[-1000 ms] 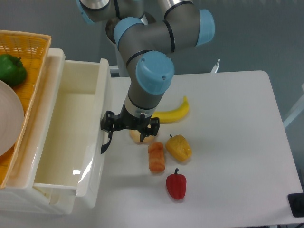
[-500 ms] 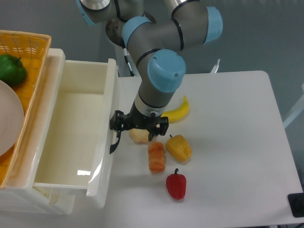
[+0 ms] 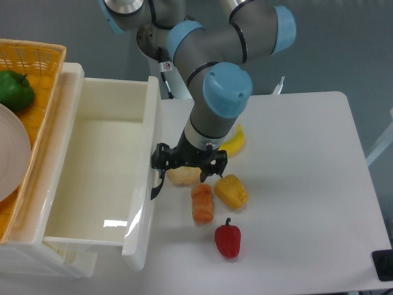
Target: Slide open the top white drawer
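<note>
The top white drawer [image 3: 92,178] stands pulled far out to the right from the white cabinet [image 3: 72,72], and its cream inside holds nothing. Its curved black handle [image 3: 156,185] sticks out from the front wall. My gripper [image 3: 189,165] points down just to the right of that front wall. Its fingers are spread, with the left finger [image 3: 161,157] at the handle. Whether that finger touches the handle I cannot tell. The lower drawer is hidden beneath.
Close under and beside the gripper lie a pale round food [image 3: 183,177], an orange carrot piece [image 3: 201,203], a yellow pepper [image 3: 231,191], a banana [image 3: 232,144] and a red pepper [image 3: 228,239]. A basket [image 3: 43,56] with a green pepper [image 3: 15,89] and a white plate [image 3: 11,153] sits on the cabinet.
The gripper has moved right and the drawer front has come with it, so the drawer stands further out than a second ago.
</note>
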Tool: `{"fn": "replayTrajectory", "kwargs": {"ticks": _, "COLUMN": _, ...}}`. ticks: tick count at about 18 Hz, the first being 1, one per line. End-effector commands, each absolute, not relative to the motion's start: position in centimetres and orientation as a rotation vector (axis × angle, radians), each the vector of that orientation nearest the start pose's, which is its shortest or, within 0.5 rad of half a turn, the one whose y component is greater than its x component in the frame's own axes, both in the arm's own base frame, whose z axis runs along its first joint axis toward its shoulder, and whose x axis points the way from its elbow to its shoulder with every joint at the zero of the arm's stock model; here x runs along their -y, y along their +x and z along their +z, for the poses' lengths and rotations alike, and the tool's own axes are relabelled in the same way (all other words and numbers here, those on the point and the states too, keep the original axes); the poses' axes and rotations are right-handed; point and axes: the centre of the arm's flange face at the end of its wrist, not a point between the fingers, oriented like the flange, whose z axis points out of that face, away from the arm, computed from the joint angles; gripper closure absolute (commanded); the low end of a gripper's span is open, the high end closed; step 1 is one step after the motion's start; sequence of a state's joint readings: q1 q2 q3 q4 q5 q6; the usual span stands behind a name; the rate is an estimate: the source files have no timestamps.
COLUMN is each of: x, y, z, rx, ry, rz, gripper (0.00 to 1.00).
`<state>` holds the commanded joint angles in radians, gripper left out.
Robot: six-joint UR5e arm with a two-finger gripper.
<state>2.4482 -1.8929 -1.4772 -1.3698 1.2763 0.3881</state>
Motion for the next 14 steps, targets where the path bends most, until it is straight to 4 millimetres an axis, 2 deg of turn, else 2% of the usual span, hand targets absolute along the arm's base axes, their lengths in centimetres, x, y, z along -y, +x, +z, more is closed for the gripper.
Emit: {"fn": "replayTrajectory", "kwargs": {"ticks": 14, "x": -51.61, "y": -36.97, "z": 37.80, "rx": 0.740, "ry": -2.829, "rz": -0.458, "gripper": 0.00}}
